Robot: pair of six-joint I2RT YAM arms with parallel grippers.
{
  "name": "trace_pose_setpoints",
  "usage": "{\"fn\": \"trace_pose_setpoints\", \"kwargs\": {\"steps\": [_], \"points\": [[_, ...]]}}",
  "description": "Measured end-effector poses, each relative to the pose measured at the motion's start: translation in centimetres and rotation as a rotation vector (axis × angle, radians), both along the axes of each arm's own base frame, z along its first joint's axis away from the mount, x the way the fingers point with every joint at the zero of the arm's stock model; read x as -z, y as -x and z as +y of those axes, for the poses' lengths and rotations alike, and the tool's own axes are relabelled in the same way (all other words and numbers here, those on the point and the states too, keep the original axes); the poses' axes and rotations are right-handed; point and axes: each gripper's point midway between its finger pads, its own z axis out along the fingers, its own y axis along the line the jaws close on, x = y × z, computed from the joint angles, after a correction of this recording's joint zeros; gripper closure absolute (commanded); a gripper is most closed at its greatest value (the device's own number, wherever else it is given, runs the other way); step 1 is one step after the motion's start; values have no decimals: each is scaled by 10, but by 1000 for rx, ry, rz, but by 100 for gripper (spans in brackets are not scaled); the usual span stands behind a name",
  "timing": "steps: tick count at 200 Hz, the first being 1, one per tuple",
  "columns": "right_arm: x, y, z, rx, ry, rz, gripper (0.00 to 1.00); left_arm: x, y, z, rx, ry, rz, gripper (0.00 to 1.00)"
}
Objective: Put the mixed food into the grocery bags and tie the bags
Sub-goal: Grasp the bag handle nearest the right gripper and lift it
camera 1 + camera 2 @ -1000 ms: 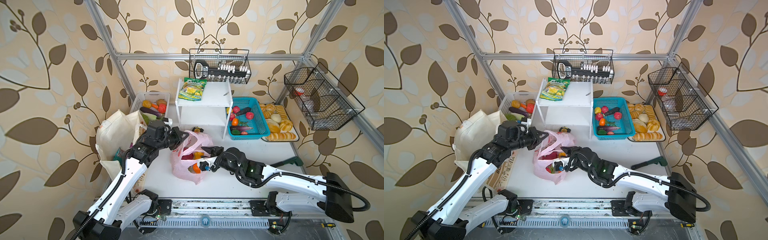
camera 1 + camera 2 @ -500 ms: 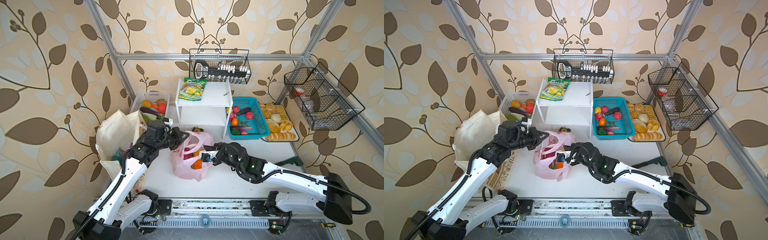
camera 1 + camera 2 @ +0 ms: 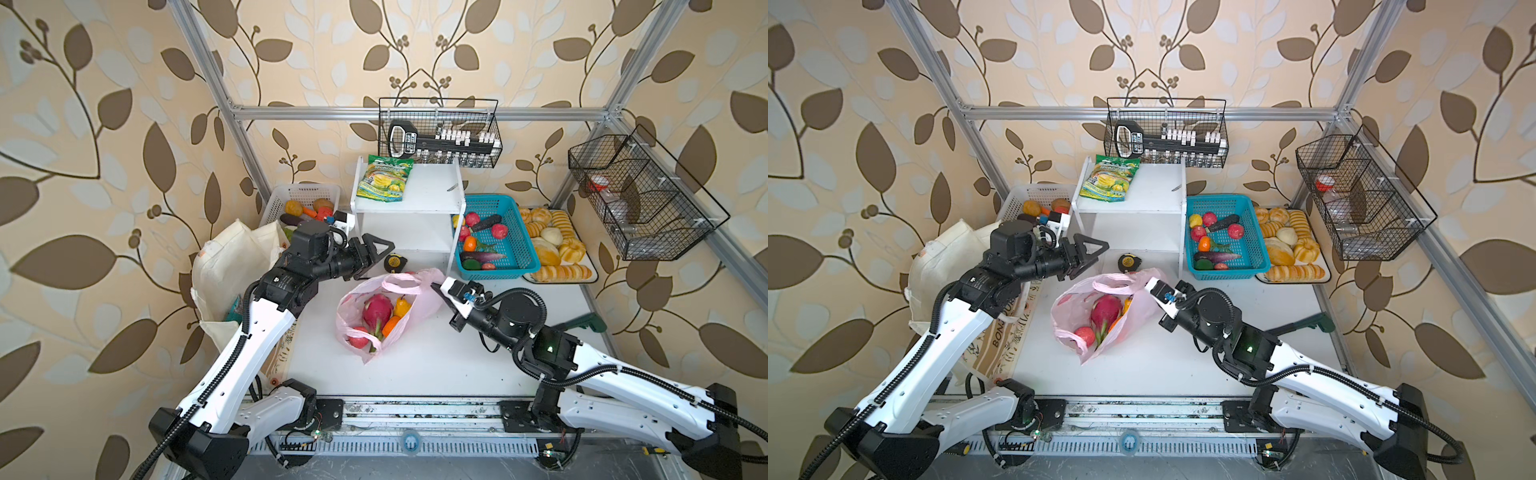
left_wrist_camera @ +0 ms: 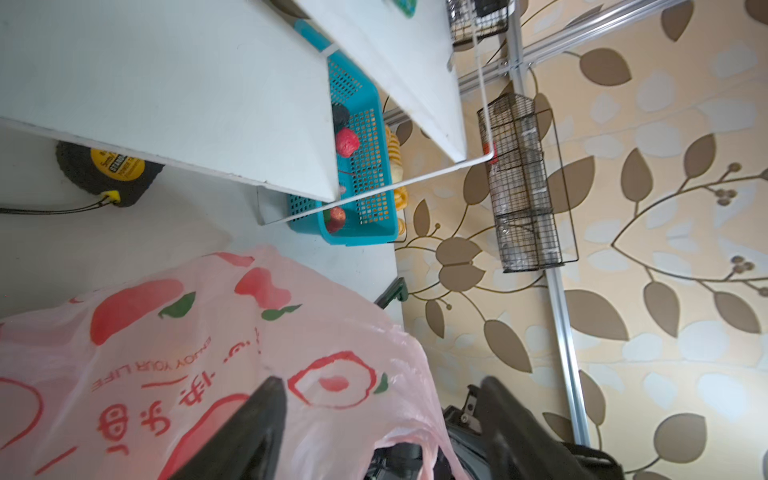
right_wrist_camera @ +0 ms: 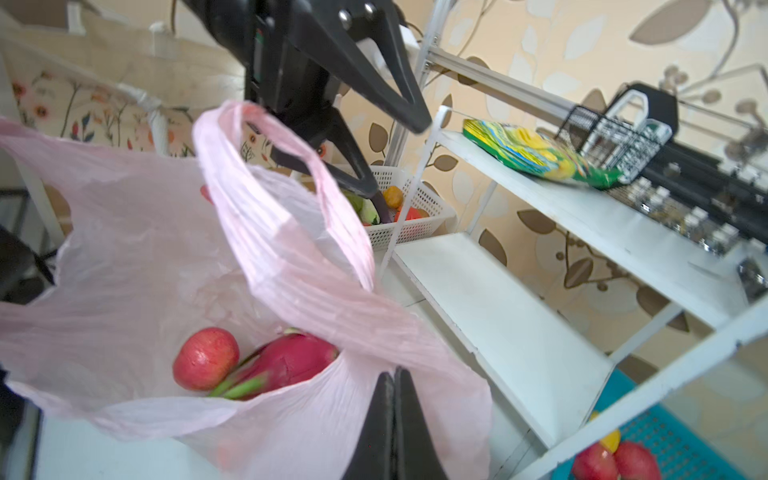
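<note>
lighting: bright, even, diffuse; source out of frame. shadows: soft and pale, greyest beneath the boards of the white shelf (image 3: 432, 189). glare: mild washout on the shelf boards in both wrist views. top views: sharp around the shelf, wide-angle stretch of the wallpaper toward the corners far from it. left wrist view: crisp along the shelf edges. right wrist view: snack packet (image 5: 536, 156) on the shelf smeared, wire basket (image 5: 615, 137) behind the shelf out of focus, pink plastic bag (image 5: 137, 232) beside the shelf translucent and lit through, dragon fruit (image 5: 291, 361) soft-edged.

fruits (image 3: 377, 309) in plastic bag (image 3: 424, 302), tote (image 3: 224, 266) left
</note>
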Motion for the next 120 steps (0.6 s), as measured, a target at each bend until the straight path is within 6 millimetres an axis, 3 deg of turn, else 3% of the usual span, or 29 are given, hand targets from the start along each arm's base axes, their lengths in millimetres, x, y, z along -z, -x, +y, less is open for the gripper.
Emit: {"fn": "trace_pose_setpoints", "kwargs": {"steps": [34, 77, 120], "points": [[-11, 0, -16, 71, -159, 124, 100, -23, 6, 5, 11, -56, -93, 12], [-1, -4, -15, 105, -239, 238, 100, -52, 31, 3, 93, -41, -227, 16], [2, -6, -14, 102, -288, 294, 100, -52, 55, 1, 206, -98, -390, 18]]}}
